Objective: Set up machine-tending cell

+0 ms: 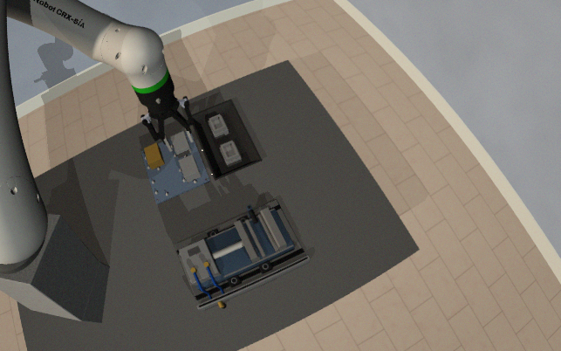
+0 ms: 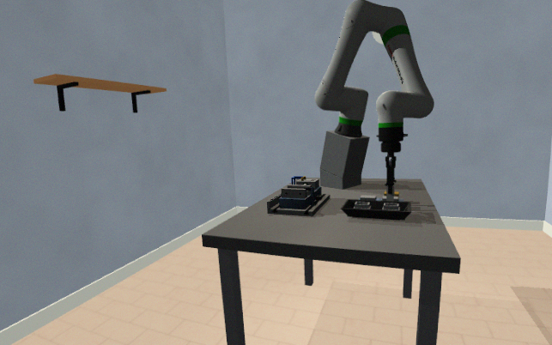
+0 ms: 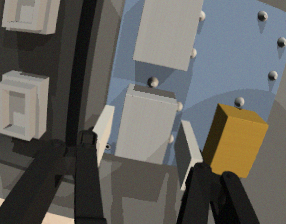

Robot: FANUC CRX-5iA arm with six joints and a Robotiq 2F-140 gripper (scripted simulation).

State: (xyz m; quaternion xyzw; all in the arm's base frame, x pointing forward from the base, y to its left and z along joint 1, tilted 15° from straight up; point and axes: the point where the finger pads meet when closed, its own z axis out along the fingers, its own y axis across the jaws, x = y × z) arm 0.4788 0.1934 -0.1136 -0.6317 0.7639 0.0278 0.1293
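Note:
The blue infeed plate (image 1: 174, 172) holds two aluminium blanks and a brass blank (image 1: 153, 155). My gripper (image 1: 179, 140) is open, low over the plate, with its fingers on either side of the far aluminium blank (image 1: 181, 143). In the wrist view that blank (image 3: 148, 124) lies between the finger pads with a small gap on each side. The other aluminium blank (image 3: 168, 28) and the brass blank (image 3: 238, 140) lie flat beside it. Two finished parts (image 1: 218, 125) (image 1: 230, 152) lie pocket up in the outfeed tray (image 1: 230, 137). The vise (image 1: 241, 251) stands open with nothing in its gap.
The tray's near wall runs right beside the plate and my left finger. Locating pins stick up from the plate around the blanks. The robot's base block (image 2: 343, 160) stands at the table's far end. The vise's blue hoses (image 1: 206, 284) hang off its back end.

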